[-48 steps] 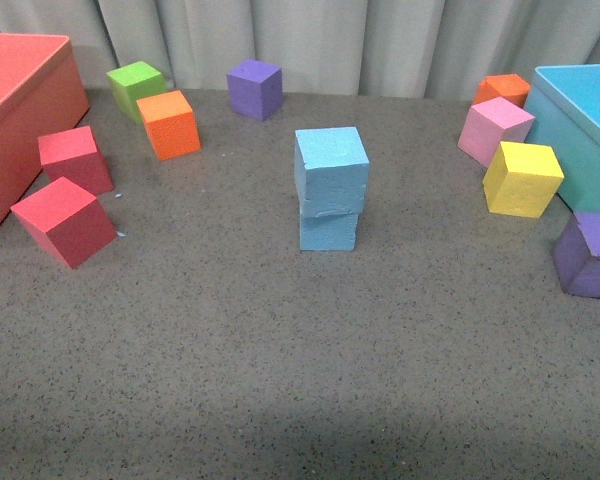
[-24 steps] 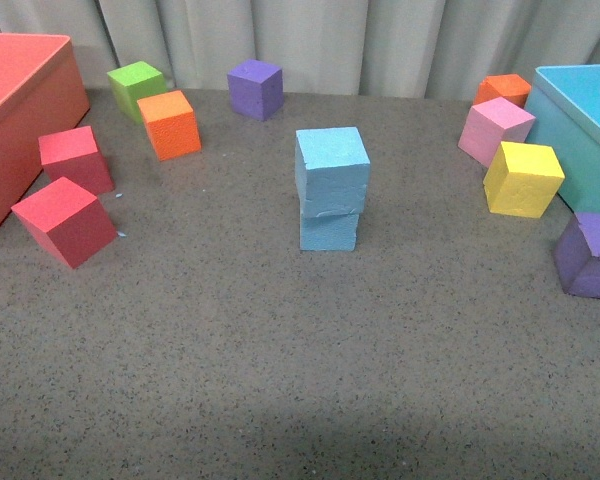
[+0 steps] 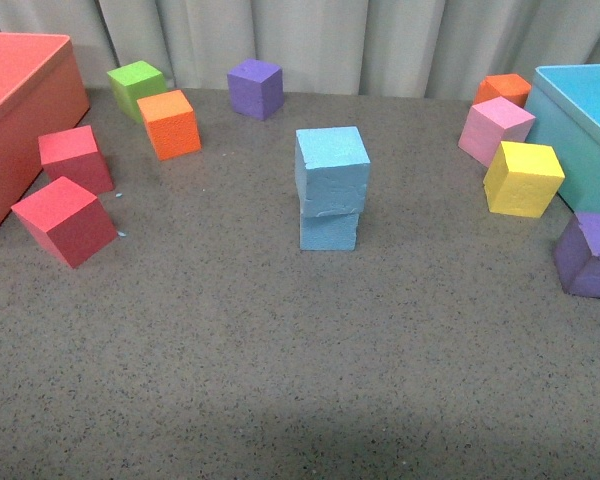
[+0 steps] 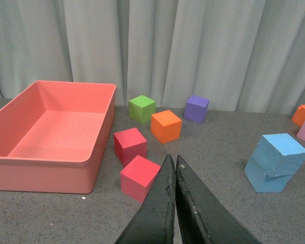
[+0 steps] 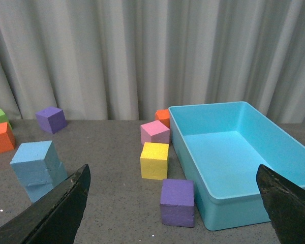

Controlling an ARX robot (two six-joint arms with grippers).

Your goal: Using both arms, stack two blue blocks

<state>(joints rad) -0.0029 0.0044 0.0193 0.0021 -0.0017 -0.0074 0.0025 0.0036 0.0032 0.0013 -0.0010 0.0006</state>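
The two blue blocks stand stacked mid-table: the upper block sits slightly twisted on the lower block. The stack also shows in the left wrist view and the right wrist view. No arm shows in the front view. My left gripper is shut and empty, high over the table, well apart from the stack, near a red cube. My right gripper is open wide and empty, with a purple cube between its fingers' line of sight, far from the stack.
A red bin stands at the left, a cyan bin at the right. Red cubes, orange, green and purple cubes lie left and back. Pink, yellow, orange, purple cubes lie right.
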